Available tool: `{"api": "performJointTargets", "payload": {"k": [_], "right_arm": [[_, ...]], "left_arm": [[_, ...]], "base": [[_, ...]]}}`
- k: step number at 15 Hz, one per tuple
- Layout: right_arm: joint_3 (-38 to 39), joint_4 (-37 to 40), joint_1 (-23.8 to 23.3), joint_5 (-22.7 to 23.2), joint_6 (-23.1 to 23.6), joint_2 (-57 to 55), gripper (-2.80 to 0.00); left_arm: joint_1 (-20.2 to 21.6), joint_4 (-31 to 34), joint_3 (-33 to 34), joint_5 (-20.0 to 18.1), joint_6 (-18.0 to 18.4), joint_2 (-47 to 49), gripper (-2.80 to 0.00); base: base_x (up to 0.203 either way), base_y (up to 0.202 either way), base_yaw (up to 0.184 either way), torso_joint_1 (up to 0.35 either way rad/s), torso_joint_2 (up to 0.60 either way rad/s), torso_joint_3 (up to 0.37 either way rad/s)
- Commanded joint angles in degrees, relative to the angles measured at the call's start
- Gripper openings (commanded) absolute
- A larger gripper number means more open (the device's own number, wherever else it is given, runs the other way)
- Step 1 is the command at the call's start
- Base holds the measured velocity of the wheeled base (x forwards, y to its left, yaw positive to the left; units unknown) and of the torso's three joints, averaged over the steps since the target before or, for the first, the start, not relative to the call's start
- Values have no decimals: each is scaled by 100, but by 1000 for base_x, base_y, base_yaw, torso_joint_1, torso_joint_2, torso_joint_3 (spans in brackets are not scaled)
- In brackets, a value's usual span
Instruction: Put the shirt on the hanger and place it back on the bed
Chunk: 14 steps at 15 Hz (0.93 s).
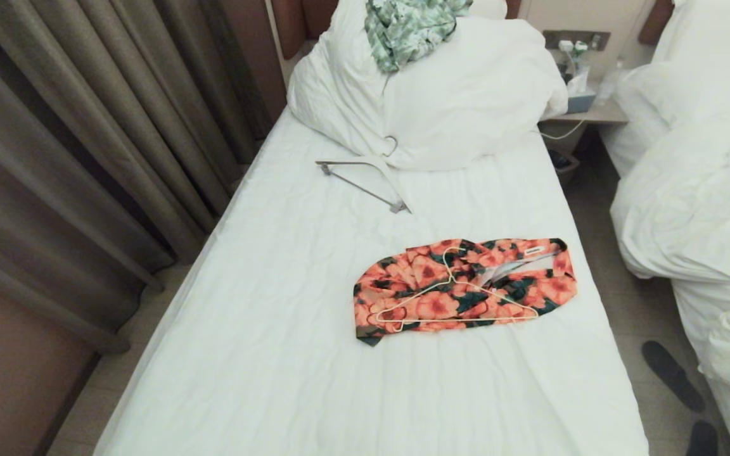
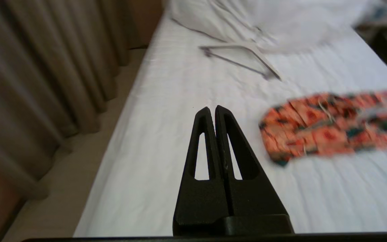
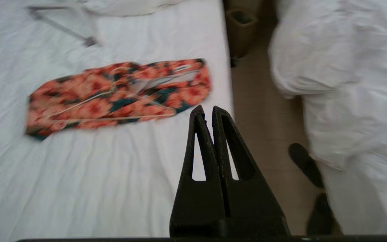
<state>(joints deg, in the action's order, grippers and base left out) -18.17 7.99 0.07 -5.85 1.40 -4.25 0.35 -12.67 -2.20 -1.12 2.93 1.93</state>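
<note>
The flowered orange shirt lies folded flat on the bed, right of the middle. The thin cream wire hanger lies on top of it, hook toward the pillows. Neither arm shows in the head view. My left gripper is shut and empty, held above the sheet to the left of the shirt. My right gripper is shut and empty too, over the bed's right edge, nearer to me than the shirt and hanger.
A thicker grey-white hanger lies near the bunched pillows, where a pale green leafy garment is draped. Curtains run along the left. A second bed with rumpled duvet, a nightstand and dark slippers are on the right.
</note>
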Motion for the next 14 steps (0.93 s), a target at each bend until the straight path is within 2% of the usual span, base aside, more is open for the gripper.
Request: {"api": "performJointTargets", "payload": {"k": [1,2,3,5,6,7,8,12,14], "right_arm": [[513,-189,-21,269,14,402,-280],[849,-556,-23,389,19,414,-280],[1161,-829,-24,488,49,419,-280],[1731,-1335,-25,620,168,424,-280],[1799,-1517,-25,614,226,425,-280],[1808,-1463,-25,594,307,425,-280],[1808,-1312,-32,586,410,425,-280],[1759,-601,-26,620,157,418,-280],[1747,-615,-25,629,58,417,-280]], "left_arm": [[0,170,222,-453,248,-202,-280],[0,378,222,-638,291,-202,-280],[0,537,227,-668,310,-202,-280],[0,660,220,-547,404,-202,-280],[0,786,224,-414,662,-202,-280],[0,1194,192,-269,903,-202,-280],[0,1306,158,-243,931,-202,-280],[0,1298,229,-248,563,-202,-280],[0,1302,223,-240,527,-202,-280]], "base": [[0,0,0,0,0,0],[0,0,0,0,0,0],[0,0,0,0,0,0],[0,0,0,0,0,0],[0,0,0,0,0,0],[0,0,0,0,0,0],[0,0,0,0,0,0],[0,0,0,0,0,0],[0,0,0,0,0,0]]}}
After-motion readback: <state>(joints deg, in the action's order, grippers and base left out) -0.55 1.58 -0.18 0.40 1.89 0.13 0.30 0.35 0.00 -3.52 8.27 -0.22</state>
